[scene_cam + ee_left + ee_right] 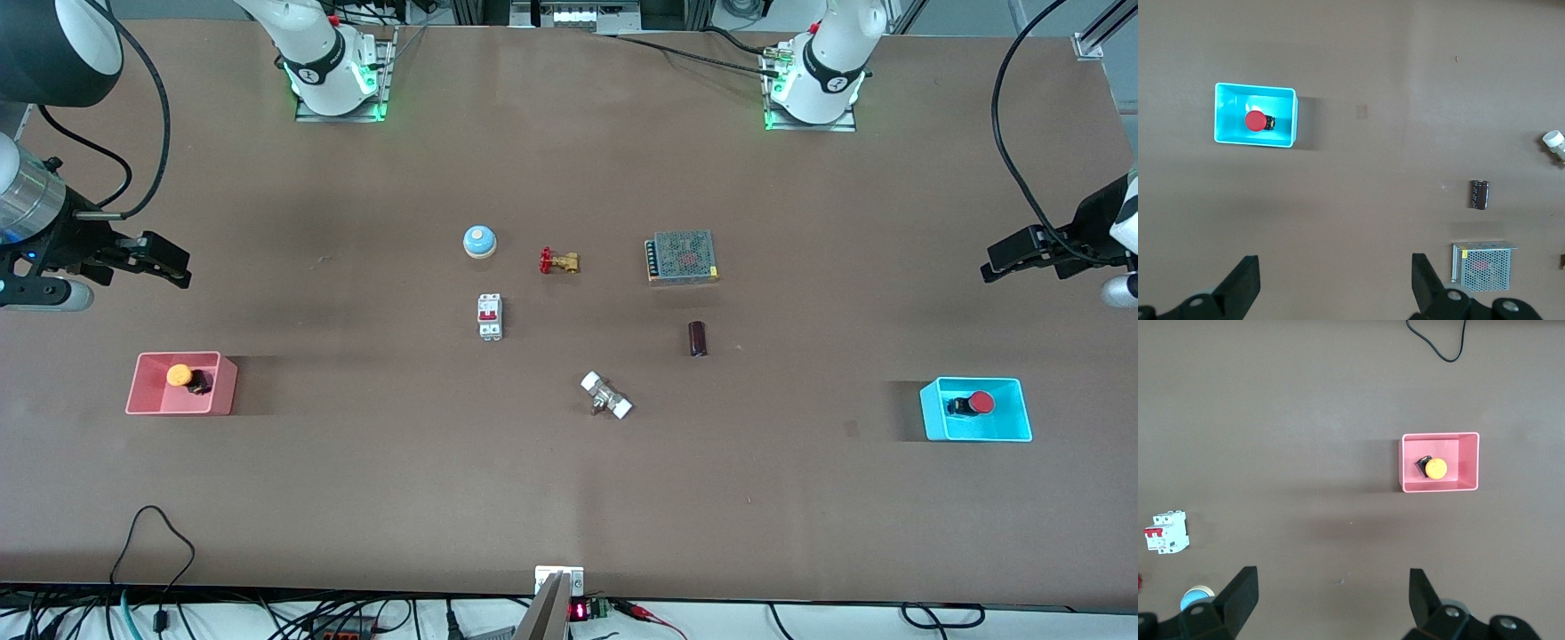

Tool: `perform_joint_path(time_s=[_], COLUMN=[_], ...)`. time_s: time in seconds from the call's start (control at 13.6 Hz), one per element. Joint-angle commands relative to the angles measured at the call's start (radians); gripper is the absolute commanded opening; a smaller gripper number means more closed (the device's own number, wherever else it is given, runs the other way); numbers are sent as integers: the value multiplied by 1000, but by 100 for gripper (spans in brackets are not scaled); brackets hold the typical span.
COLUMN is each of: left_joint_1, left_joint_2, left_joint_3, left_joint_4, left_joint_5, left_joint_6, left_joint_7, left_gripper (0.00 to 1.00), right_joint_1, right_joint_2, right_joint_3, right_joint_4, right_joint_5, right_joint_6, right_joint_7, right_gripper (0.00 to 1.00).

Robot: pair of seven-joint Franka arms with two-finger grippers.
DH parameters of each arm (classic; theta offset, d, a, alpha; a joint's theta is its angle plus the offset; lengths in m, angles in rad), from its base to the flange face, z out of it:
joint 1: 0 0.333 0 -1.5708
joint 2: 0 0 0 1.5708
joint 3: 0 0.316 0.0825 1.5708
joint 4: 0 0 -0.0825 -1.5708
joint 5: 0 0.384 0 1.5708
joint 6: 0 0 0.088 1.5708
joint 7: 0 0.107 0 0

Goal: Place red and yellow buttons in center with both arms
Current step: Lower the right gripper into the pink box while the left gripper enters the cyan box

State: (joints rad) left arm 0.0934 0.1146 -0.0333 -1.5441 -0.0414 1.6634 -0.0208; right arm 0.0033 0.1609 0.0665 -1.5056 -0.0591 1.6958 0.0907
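Observation:
The yellow button [182, 377] lies in the pink tray [142, 391] at the right arm's end of the table. It also shows in the right wrist view [1435, 467] in that tray [1471, 463]. The red button [978, 403] lies in the cyan tray [933, 418] at the left arm's end, and shows in the left wrist view [1255, 121] in that tray [1223, 113]. My right gripper [169, 262] [1333, 600] is open and empty over bare table, apart from the pink tray. My left gripper [1000, 262] [1336, 283] is open and empty over bare table, apart from the cyan tray.
Around the brown table centre [569, 338] lie a blue-and-white bell [479, 241], a red-handled brass valve [558, 261], a white breaker [490, 316], a mesh-topped metal box [682, 257], a dark cylinder [698, 339] and a white-capped fitting [606, 396]. A black cable [151, 542] loops at the front edge.

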Motion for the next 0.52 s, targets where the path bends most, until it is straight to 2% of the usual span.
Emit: perform_joint_path(time_s=[0.0, 0.44], left_joint_1=[-12, -24], left_joint_2=[-24, 36], left_joint_3=[9, 9], left_joint_4=[-22, -1], left_joint_5=[20, 23], left_joint_6=[-2, -7], left_joint_7=[-10, -1], left_gripper=[100, 100], right_joint_1=[0, 4], right_joint_2=[-3, -47], right_joint_3=[2, 2], right_joint_4=[16, -11], right_joint_5=[13, 19], right_joint_6=[-30, -45], right_joint_7=[-2, 4], right_gripper=[100, 100])
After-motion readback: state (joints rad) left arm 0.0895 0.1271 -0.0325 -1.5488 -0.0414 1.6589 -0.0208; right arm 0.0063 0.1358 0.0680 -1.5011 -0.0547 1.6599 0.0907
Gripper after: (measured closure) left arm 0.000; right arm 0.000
